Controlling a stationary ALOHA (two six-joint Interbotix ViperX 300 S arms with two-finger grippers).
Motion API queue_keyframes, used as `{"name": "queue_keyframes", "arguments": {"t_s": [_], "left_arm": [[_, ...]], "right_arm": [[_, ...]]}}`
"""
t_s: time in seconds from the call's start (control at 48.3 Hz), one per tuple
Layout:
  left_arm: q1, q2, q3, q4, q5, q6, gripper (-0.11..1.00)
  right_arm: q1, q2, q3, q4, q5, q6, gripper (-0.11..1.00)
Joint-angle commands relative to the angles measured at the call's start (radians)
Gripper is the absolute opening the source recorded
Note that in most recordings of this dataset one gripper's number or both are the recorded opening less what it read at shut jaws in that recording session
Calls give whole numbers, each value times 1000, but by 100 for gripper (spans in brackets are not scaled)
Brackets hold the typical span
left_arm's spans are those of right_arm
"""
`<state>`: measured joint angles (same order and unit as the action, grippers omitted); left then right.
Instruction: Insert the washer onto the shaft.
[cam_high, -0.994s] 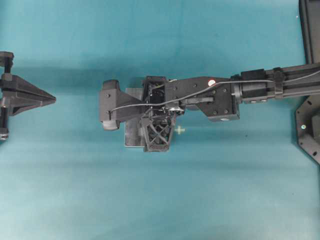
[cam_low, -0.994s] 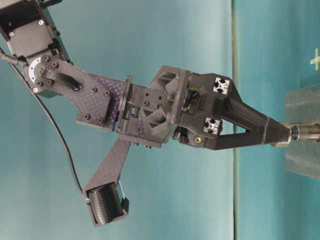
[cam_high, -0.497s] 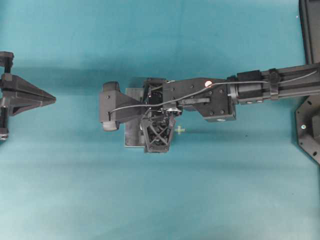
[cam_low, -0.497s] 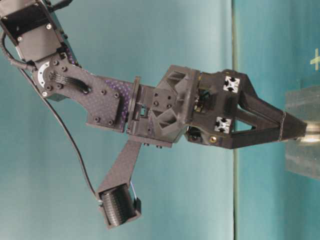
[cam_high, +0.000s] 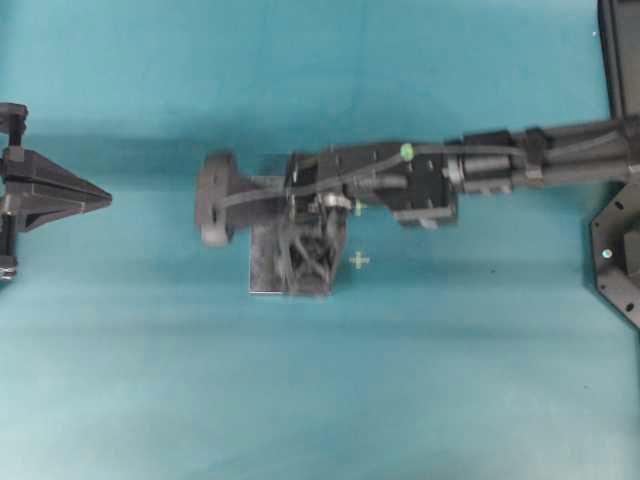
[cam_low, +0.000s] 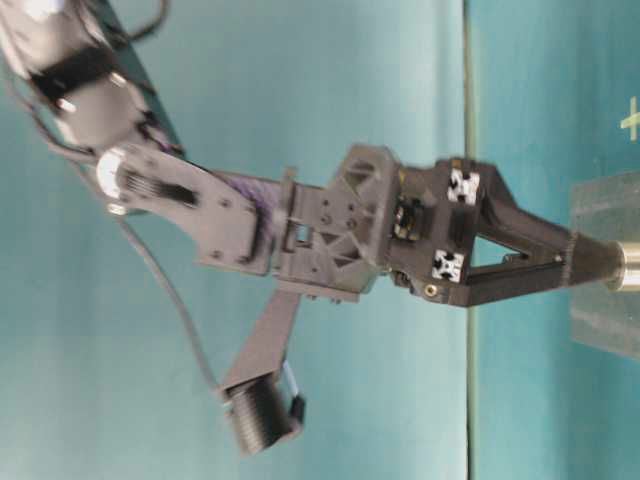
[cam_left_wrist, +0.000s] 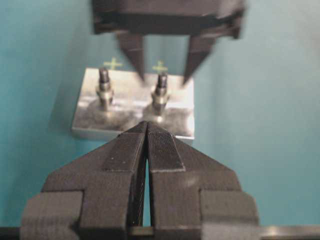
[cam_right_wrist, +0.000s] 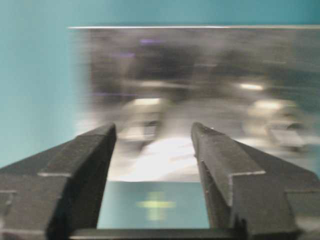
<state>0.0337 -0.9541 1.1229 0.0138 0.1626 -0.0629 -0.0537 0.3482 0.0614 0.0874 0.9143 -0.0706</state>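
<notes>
Since a second ago the right arm (cam_high: 500, 165) has swung a little toward the top of the overhead view and looks motion-blurred, and at table level its fingertips, which then pinched together at the shaft's tip, now stand apart around it. The teal table (cam_high: 320, 400) spreads out under everything. Directly beneath the right gripper (cam_right_wrist: 152, 142) sits the metal block (cam_left_wrist: 132, 107), a shiny plate with two upright posts rising from it. From the right wrist the gripper is spread fairly wide, its two fingers (cam_right_wrist: 90, 150) framing a blurred stretch of the block, with nothing visibly held between them. Seen from the left wrist, the same two fingers hang down just behind the posts, straddling the shaft (cam_left_wrist: 160, 90) on the right-hand side, while the second post (cam_left_wrist: 104, 87) stands beside it outside their span. At table level the fingertips close around a pale cylindrical part at the block's edge. The left gripper (cam_left_wrist: 146, 145) sits well apart from the block, at the far left of the overhead view, its pads pressed together and holding nothing. The washer itself I cannot pick out with certainty; rings show low on both posts, too small and blurred to tell.
</notes>
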Motion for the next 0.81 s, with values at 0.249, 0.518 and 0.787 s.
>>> {"name": "queue_keyframes", "arguments": {"t_s": [0.249,0.518,0.787], "left_arm": [[2,3,-18,2,-9,-2,0],[2,0,-15,3,-9,-2,0],[2,-20,-15,3,-9,0,0]], "right_arm": [[26,-23,-31,9,14,-8,55],[66,-25,-52,121,26,-15,55],[40,-31,-54,133,26,-15,54]]}}
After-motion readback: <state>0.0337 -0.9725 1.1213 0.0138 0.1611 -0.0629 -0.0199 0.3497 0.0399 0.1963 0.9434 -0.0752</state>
